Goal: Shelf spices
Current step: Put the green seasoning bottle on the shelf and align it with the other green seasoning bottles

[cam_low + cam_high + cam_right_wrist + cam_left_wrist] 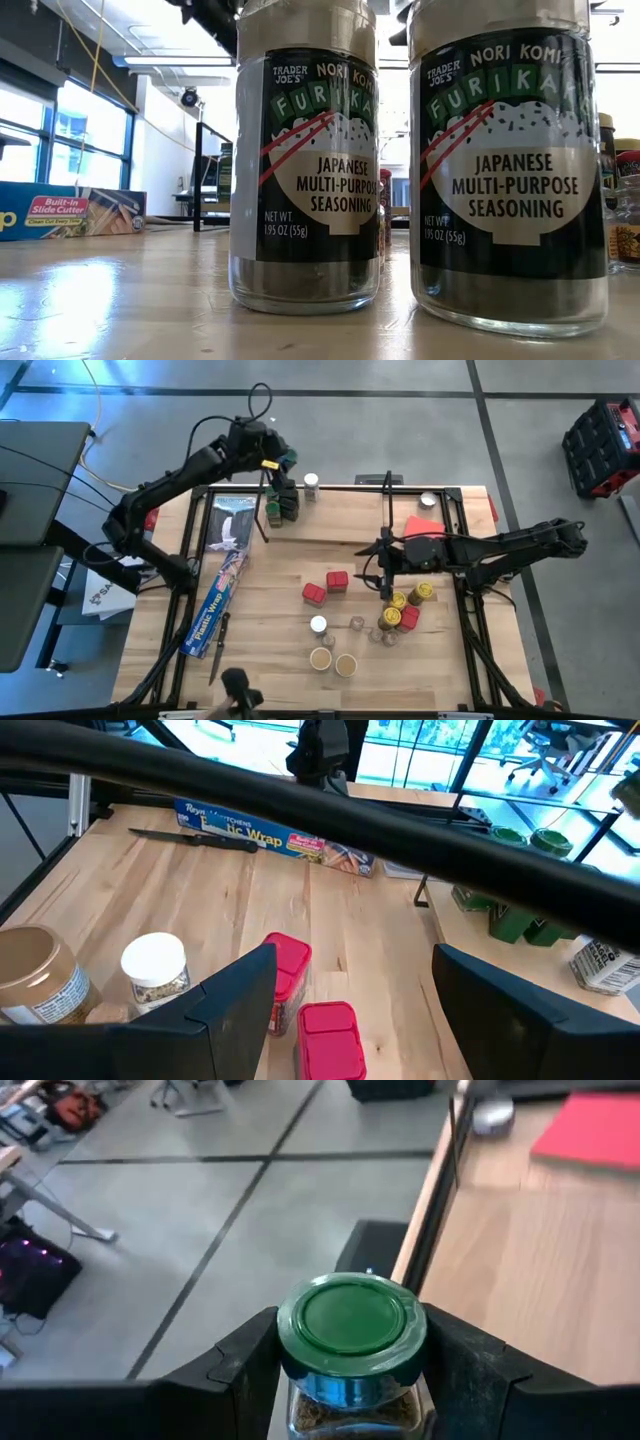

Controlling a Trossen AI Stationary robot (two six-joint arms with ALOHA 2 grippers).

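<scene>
The left claw [287,472] hangs over the back left of the shelf [340,525], clenched on a green-lidded jar [351,1323]; in the left wrist view a finger [243,1360] presses each side of the jar just under its lid. Right below it on the shelf board stand two more green jars [281,510] side by side, and a white-lidded jar [311,482] stands just beside them at the back rail.

The right claw [385,570] hangs well above the middle of the desk [270,650], released, its fingers [235,995] spread with nothing between them. Two red tins [305,1010] lie near it, toward the desk's middle, apart from the fingers. On its other side, close by, is a cluster of yellow-lidded jars [410,600] with another red tin [409,617] touching them. Farther toward the front stand a white-capped jar [318,626], a few tiny clear jars [357,625] and two tan-lidded jars [333,661]; the low view shows those two as furikake seasoning [305,170].

A blue wrap box [218,605] lies slantwise along the left side of the desk, with a dark knife [218,650] beside it. A red card [424,526] rests on the desk to the right of the shelf board, near a silver lid [428,500].
</scene>
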